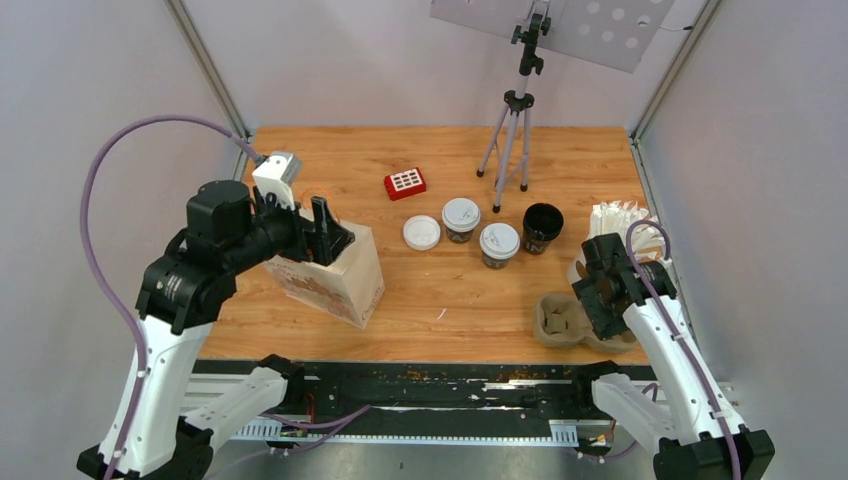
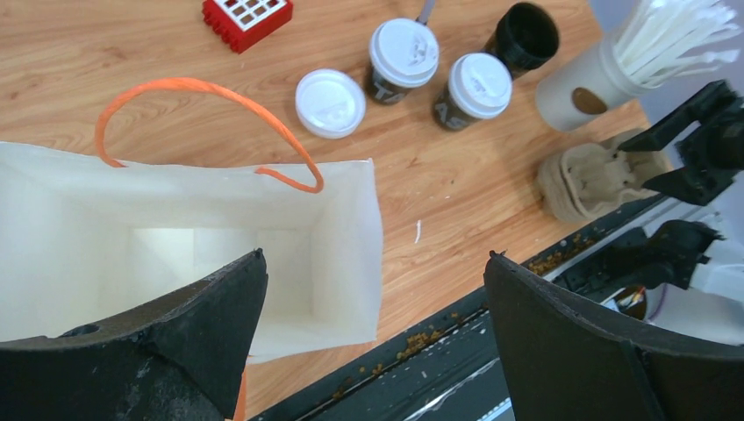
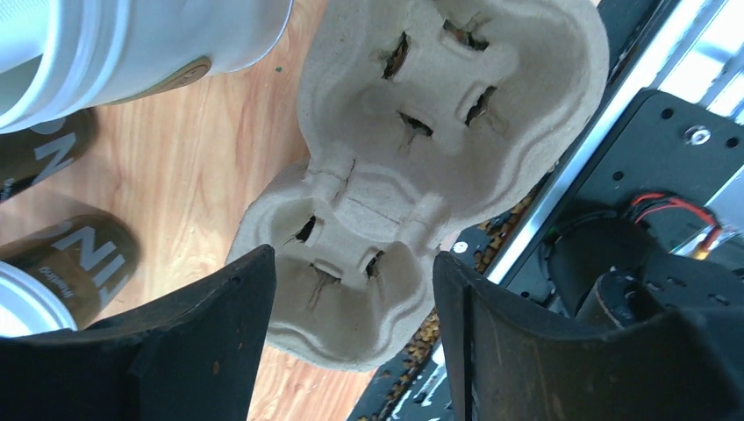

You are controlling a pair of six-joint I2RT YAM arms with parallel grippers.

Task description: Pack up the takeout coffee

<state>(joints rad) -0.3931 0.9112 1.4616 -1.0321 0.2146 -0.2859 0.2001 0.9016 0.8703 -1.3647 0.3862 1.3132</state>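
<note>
Left coffee cup point(image 1: 461, 220) and right coffee cup point(image 1: 499, 244), both lidded, stand central on the worktop point(image 1: 440, 295) between a loose lid point(image 1: 421, 232) and an unlidded cup point(image 1: 542, 226). Left claw point(image 2: 375, 256): wide open, empty, above the paper bag point(image 2: 333, 228) at left. Right claw point(image 3: 353, 254): partly open, empty, over the cardboard tray point(image 3: 456, 79), near right.

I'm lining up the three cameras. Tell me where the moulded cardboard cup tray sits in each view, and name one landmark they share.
Top external: cardboard cup tray at lower right, near the table's front edge.
Left wrist: right of centre, just below the straw cup.
Right wrist: fills the middle and upper picture.
Shared landmark: the white cup of straws, right beside the tray in every view.
</note>
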